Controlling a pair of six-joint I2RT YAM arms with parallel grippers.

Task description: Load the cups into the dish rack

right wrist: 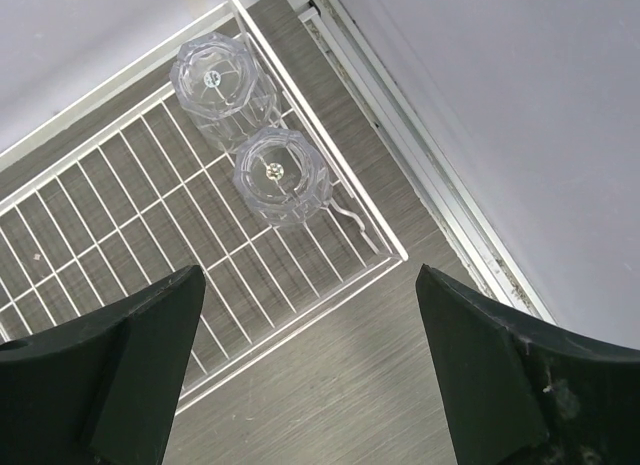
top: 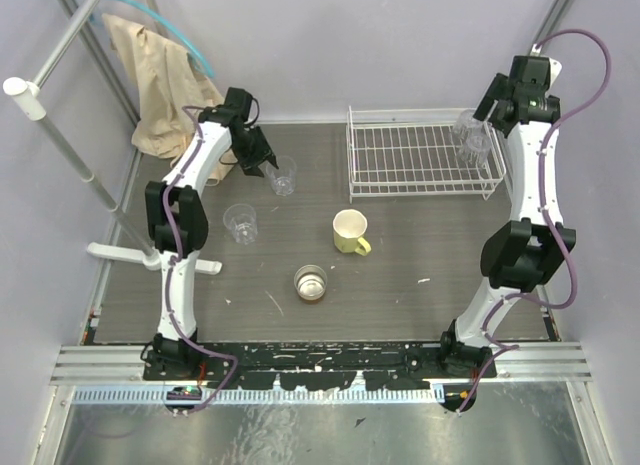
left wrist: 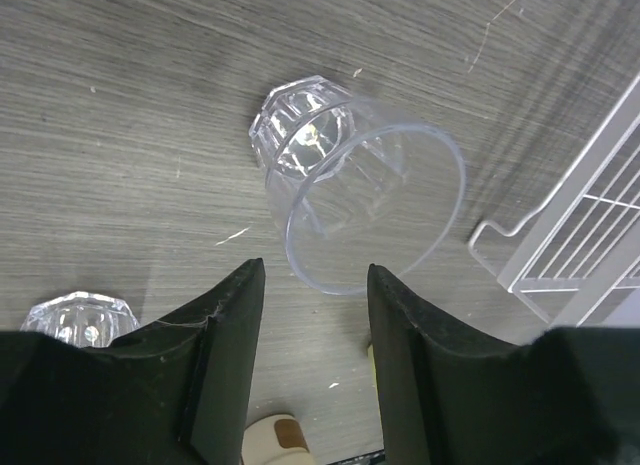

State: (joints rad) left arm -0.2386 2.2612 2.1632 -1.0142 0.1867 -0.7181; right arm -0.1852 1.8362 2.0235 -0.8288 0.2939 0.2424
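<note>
Left gripper [left wrist: 312,273], jaws half apart and empty, was the nearer one, its tips just short of an upright clear tumbler [left wrist: 360,185] at its 3 o'clock on the table [top: 420,275], rack [top: 420,193] at the tumbler's 3 o'clock; right gripper [right wrist: 308,277] gaped wide over the rack.

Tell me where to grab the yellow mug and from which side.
Probably the rim wall opposite the handle, coming straight down from above. The mug stands upright with its mouth open, so one finger can go inside and one outside; the handle juts toward the near right.
</note>
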